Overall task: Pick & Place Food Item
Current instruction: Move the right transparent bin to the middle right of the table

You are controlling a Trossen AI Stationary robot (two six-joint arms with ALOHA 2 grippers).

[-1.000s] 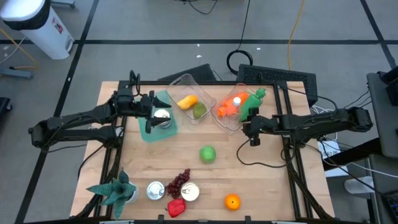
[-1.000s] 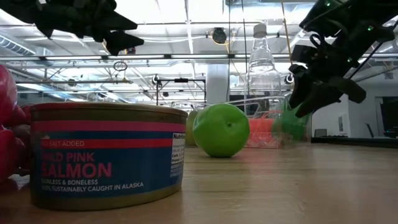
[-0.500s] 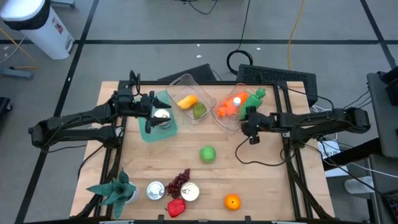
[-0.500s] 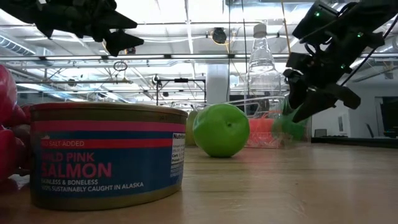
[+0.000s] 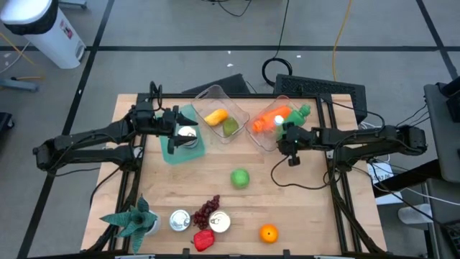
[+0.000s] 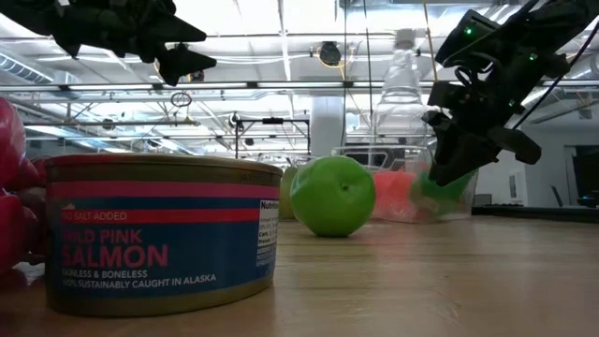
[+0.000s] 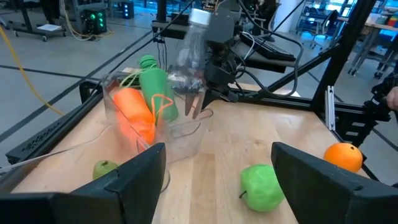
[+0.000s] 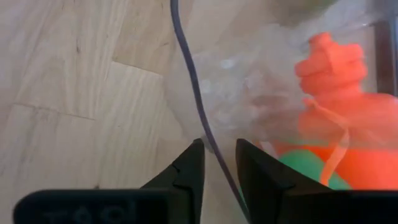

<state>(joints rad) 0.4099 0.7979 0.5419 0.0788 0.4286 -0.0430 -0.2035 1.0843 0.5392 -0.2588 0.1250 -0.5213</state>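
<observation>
My right gripper (image 5: 282, 134) (image 8: 216, 163) is closing on a clear plastic container (image 5: 267, 128) at the table's far right. The container holds an orange bottle (image 5: 272, 117), a green bottle (image 5: 296, 112) and a clear bottle (image 7: 189, 43). A green apple (image 5: 240, 178) lies mid-table, and an orange (image 5: 268, 233) lies near the front edge. My left gripper (image 5: 175, 131) (image 7: 217, 152) hangs open above a teal tray (image 5: 172, 152) that holds a silver can (image 5: 187, 136). Nothing is between its fingers. My right gripper is closing on the container's thin near wall (image 8: 210, 144) at its rim, one finger inside the container and one outside. The fingers slant down from the table's right side. The container's base still meets the table in the low view (image 6: 398, 213).
A second clear container (image 5: 221, 119) at the back holds a yellow piece and a green fruit. Grapes (image 5: 207, 211), a red pepper (image 5: 203, 240), two cans (image 5: 219, 221) and a toy plant (image 5: 133, 219) crowd the near left. A salmon can (image 6: 159, 234) fills the low view.
My right gripper has moved a little toward the table's far left, onto the container, and its fingers are closing on the wall. The container's bottles have shifted toward the far right, and the clear bottle now leans.
</observation>
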